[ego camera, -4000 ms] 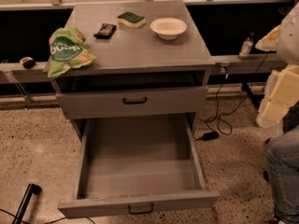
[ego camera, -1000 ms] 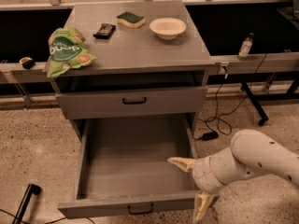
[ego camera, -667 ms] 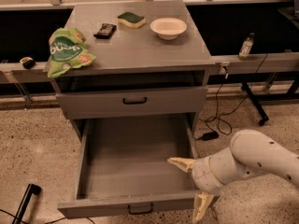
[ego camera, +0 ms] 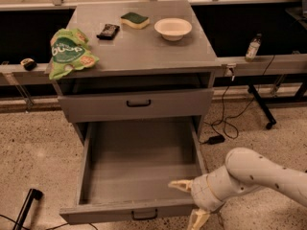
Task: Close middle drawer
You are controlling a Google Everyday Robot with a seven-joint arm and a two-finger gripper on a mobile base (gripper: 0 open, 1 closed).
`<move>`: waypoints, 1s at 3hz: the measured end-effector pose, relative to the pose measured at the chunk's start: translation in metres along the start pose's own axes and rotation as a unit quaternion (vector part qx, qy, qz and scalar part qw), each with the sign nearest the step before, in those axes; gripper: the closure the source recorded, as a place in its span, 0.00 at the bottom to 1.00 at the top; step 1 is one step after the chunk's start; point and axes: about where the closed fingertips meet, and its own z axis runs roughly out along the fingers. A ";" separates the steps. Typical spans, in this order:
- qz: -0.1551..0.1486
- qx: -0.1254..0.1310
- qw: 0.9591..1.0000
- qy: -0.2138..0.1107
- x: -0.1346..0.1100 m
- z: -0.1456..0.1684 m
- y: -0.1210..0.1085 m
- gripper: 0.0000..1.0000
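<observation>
The middle drawer [ego camera: 139, 176] is pulled far out of the grey cabinet [ego camera: 144, 56], empty, its low front [ego camera: 96, 213] with a small black handle [ego camera: 144, 215] nearest the camera. My gripper [ego camera: 188, 202] is open at the drawer's front right corner. One pale finger [ego camera: 180, 185] reaches over the inside of the drawer and the other [ego camera: 197, 219] hangs in front of the drawer front. The white arm [ego camera: 259, 174] comes in from the right. The taller top drawer [ego camera: 138, 104] above is shut. The lowest drawer is hidden.
On the cabinet top lie a green chip bag [ego camera: 69, 51], a dark snack bar [ego camera: 108, 30], a green sponge [ego camera: 135, 19] and a white bowl [ego camera: 173, 28]. A bottle [ego camera: 253, 47] stands on a ledge at right. Cables [ego camera: 225, 123] and a stand foot [ego camera: 261, 107] lie on the speckled floor.
Four seconds ago the arm was raised at the right edge; it has come down to the drawer's front right corner. Over the last second the arm has moved a little lower and the gripper has started closing.
</observation>
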 end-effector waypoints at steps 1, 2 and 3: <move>0.036 0.005 0.999 0.001 0.010 0.026 0.016 0.39; 0.066 0.019 0.998 0.005 0.020 0.046 0.028 0.61; 0.081 0.016 0.997 -0.008 0.026 0.066 0.032 0.86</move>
